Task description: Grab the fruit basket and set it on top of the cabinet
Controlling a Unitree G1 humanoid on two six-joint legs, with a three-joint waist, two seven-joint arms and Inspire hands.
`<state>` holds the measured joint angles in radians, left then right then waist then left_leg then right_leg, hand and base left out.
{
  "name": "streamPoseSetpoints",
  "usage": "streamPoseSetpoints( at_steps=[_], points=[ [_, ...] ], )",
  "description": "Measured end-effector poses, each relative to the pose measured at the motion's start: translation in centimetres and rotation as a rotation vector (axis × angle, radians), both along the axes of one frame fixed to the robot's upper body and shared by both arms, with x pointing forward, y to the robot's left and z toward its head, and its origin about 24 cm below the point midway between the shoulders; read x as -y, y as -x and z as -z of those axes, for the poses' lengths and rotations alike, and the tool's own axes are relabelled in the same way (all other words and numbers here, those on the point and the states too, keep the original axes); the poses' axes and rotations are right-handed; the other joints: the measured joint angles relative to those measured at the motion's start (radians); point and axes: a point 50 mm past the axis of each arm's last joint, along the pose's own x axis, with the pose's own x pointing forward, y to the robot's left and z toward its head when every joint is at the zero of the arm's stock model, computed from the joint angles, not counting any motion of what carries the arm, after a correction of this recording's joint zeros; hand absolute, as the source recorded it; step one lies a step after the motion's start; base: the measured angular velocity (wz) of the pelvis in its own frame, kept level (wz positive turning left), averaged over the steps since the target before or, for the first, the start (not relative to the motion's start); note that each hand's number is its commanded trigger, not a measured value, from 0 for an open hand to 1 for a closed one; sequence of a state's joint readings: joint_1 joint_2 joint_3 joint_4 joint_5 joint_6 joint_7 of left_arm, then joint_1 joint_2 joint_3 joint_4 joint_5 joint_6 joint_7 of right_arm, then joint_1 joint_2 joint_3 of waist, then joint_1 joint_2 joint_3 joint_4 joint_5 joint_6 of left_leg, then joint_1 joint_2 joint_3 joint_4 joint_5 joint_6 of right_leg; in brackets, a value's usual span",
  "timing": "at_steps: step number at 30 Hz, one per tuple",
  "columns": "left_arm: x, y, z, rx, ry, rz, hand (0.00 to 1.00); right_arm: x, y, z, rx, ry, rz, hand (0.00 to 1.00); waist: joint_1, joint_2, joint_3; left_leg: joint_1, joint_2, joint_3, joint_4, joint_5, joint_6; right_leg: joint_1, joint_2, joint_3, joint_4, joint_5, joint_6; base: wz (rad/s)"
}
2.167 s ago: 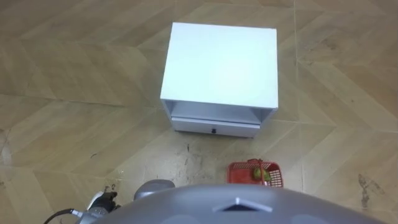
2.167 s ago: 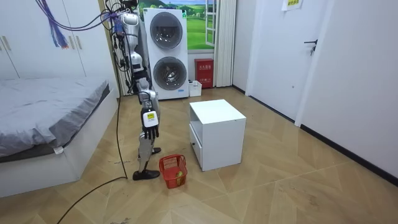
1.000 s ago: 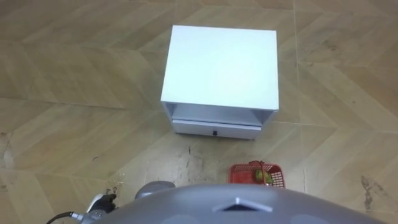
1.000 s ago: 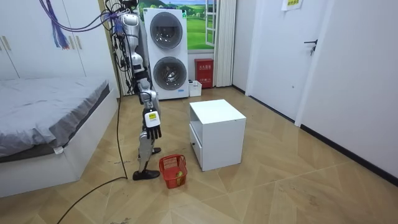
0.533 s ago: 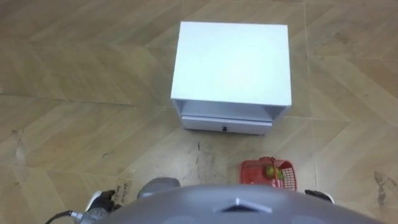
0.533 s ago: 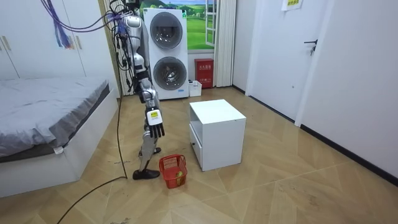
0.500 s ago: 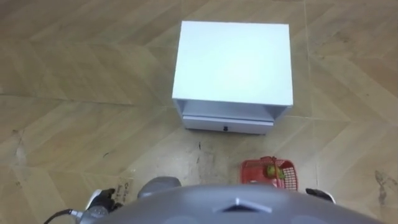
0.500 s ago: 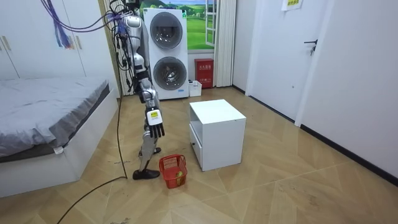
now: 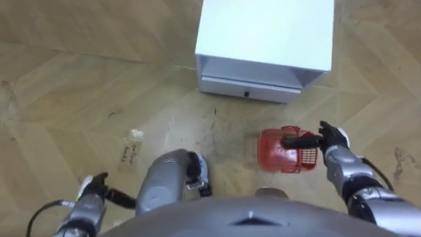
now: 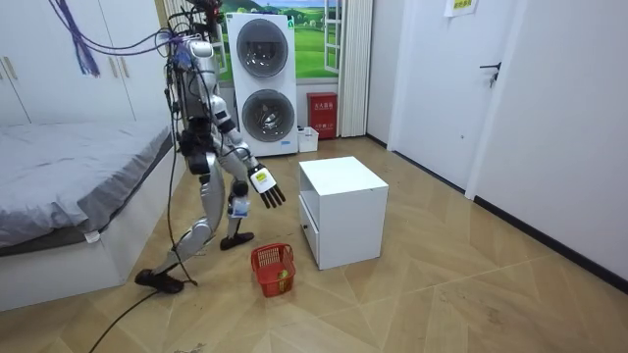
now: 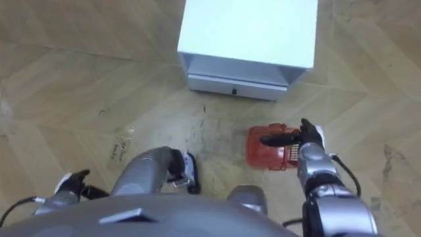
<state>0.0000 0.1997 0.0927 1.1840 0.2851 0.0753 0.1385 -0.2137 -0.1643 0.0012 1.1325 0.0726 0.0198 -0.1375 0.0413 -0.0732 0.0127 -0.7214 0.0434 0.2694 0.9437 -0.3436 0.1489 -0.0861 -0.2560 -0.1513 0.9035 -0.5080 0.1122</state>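
Change since half a second ago: the robot stood upright by the fruit basket with its arm hanging; it has dropped into a long stride and swung its right hand out forward.
Stance: torso tipped forward towards the white cabinet, one leg bent in front, the other stretched well back towards the bed.
Right hand: fingers straight and spread apart, holding nothing. From the head it lies over the basket's right edge; from across the room it hangs in the air clearly above the basket, not touching it.
Left hand: low at the robot's left side, well away from the basket; I cannot tell how its fingers are set.
Fruit basket: red, standing on the wooden floor just in front of the cabinet and to the robot's right. Neither hand has it. From the room view something green lies inside.
Cabinet: square white top, an open shelf under it, then a shut drawer with a small dark knob.
Floor: a pale scrap lies left of the robot's front knee.
Behind the robot: two stacked washing machines against the far wall.
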Motion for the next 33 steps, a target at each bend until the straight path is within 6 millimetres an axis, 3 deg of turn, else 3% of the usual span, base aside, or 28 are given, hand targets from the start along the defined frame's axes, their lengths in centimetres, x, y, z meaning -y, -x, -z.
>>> streamPoseSetpoints(
  at_steps=[1, 3, 4, 6, 9, 12, 15, 19, 22, 24, 28, 33],
  points=[
    [0.0, -0.3, 0.0, 0.008, 0.002, -0.006, 0.00, -0.1, -0.2, -0.1, 0.007, 0.004, 0.001, 0.00, 0.002, 0.002, 0.0035, -0.026, -0.004, -0.028, 0.033, -0.001, -0.007, -0.015, 0.000, -0.007, 0.030, -0.027, -0.007, -0.15],
    [-0.1, -0.2, 0.0, 0.002, -0.008, 0.014, 0.00, -0.1, -0.3, -0.2, 0.013, 0.027, 0.010, 0.00, 0.002, -0.002, 0.0091, -0.106, -0.037, -0.101, 0.142, -0.034, -0.042, -0.099, -0.020, -0.006, 0.235, -0.084, -0.024, 0.02],
    [-0.1, -0.4, -0.1, 0.007, -0.011, 0.016, 0.00, 0.0, -0.3, -0.2, 0.016, 0.035, 0.018, 0.00, -0.005, -0.006, 0.0111, -0.130, -0.041, -0.105, 0.175, -0.046, -0.043, -0.126, -0.025, 0.002, 0.296, -0.093, -0.020, 0.32],
    [0.2, -0.9, 0.0, 0.009, -0.017, 0.037, 0.00, 0.8, -0.5, -0.6, 0.038, 0.070, 0.064, 0.00, -0.008, -0.011, 0.0154, -0.222, -0.040, -0.101, 0.321, -0.097, -0.023, -0.230, -0.040, 0.055, 0.534, -0.111, -0.017, 0.23],
    [0.3, -0.7, 0.0, 0.023, -0.017, 0.023, 0.00, 0.8, -1.6, -1.6, 0.119, 0.080, 0.081, 0.00, -0.012, -0.007, 0.0183, -0.316, -0.040, -0.075, 0.501, -0.170, 0.006, -0.328, -0.060, 0.122, 0.792, -0.111, -0.016, 0.06],
    [0.2, -0.9, -0.1, 0.050, -0.047, 0.031, 0.00, 0.7, -2.7, -2.5, 0.198, 0.077, 0.100, 0.00, -0.023, -0.001, 0.0230, -0.389, -0.059, -0.048, 0.650, -0.227, 0.036, -0.380, -0.099, 0.167, 0.995, -0.111, -0.016, 0.22],
    [-0.1, -0.9, -0.2, 0.058, -0.064, 0.015, 0.00, 0.4, -3.6, -3.1, 0.229, 0.076, 0.095, 0.00, -0.036, -0.002, 0.0263, -0.446, -0.062, -0.030, 0.762, -0.256, 0.047, -0.409, -0.116, 0.201, 1.138, -0.112, -0.015, 0.23],
    [-0.1, -0.4, -0.1, 0.045, -0.076, 0.028, 0.00, 0.3, -4.2, -3.7, 0.263, 0.092, 0.117, 0.00, -0.071, -0.015, 0.0323, -0.484, -0.073, -0.020, 0.841, -0.274, 0.055, -0.409, -0.128, 0.216, 1.245, -0.113, -0.014, 0.23],
    [0.0, 0.5, 0.1, 0.028, -0.076, 0.032, 0.00, 0.2, -4.6, -4.1, 0.287, 0.108, 0.125, 0.00, -0.096, -0.027, 0.0273, -0.490, -0.073, -0.018, 0.855, -0.276, 0.042, -0.413, -0.145, 0.217, 1.276, -0.115, -0.013, 0.01],
    [0.0, 1.3, 0.3, 0.010, -0.077, 0.035, 0.00, 0.3, -4.5, -4.1, 0.288, 0.123, 0.137, 0.00, -0.112, -0.036, 0.0214, -0.489, -0.070, -0.019, 0.855, -0.275, 0.023, -0.416, -0.154, 0.214, 1.284, -0.125, -0.015, -0.02],
    [0.1, 3.3, 0.7, -0.036, -0.074, 0.065, 0.00, 0.4, -4.1, -4.3, 0.305, 0.169, 0.110, 0.00, -0.142, -0.051, 0.0173, -0.487, -0.070, -0.018, 0.856, -0.267, -0.006, -0.415, -0.160, 0.216, 1.306, -0.137, -0.020, 0.03],
    [0.1, 5.5, 0.9, -0.081, -0.068, 0.078, 0.00, 0.2, -3.8, -4.3, 0.307, 0.193, 0.076, 0.00, -0.146, -0.071, 0.0216, -0.492, -0.057, -0.029, 0.880, -0.272, -0.064, -0.414, -0.142, 0.234, 1.362, -0.170, -0.044, -0.06]
  ],
)
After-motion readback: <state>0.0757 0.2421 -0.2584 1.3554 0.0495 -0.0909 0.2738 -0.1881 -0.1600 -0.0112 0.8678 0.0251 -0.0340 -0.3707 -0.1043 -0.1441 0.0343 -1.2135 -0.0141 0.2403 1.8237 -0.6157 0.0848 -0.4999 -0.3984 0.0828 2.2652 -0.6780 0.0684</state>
